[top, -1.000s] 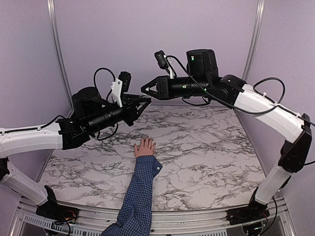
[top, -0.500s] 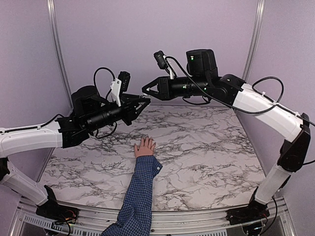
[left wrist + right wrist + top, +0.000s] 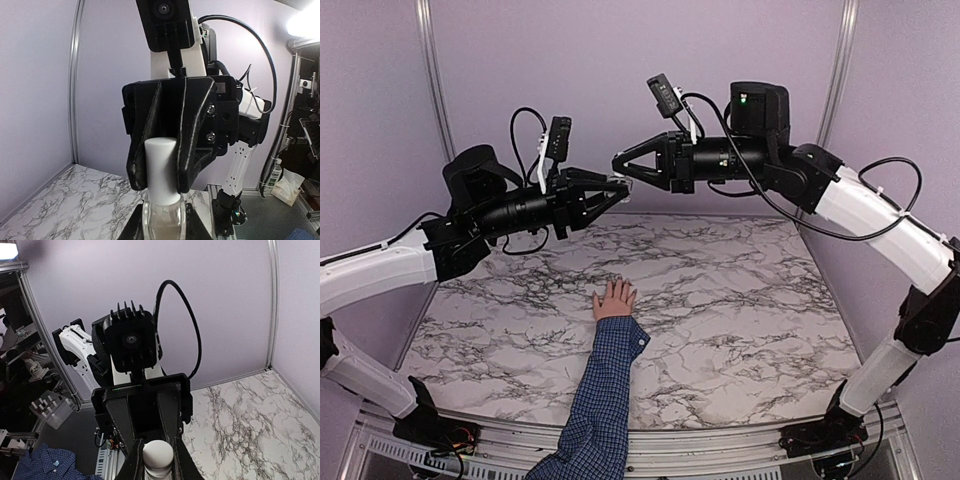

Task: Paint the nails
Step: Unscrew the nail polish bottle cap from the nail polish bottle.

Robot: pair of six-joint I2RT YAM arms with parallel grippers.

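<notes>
Top external: L gripper [image 3: 621,186] (reaching in from 9 o'clock) & R gripper [image 3: 618,166] (from 3 o'clock) are met tip to tip high above the marble table [image 3: 750,300]. The hand [image 3: 614,302] is laid flat on the table at 6 o'clock from that meeting pt, fingers spread toward 12, nails [image 3: 619,287] too small to be made out, blue checked sleeve [image 3: 605,390] trailing to 6. Left wrist: a clear polish bottle [image 3: 161,220] is clamped btwn the L fingers, and its white cap [image 3: 160,162] is pinched tight by the R fingers.
</notes>
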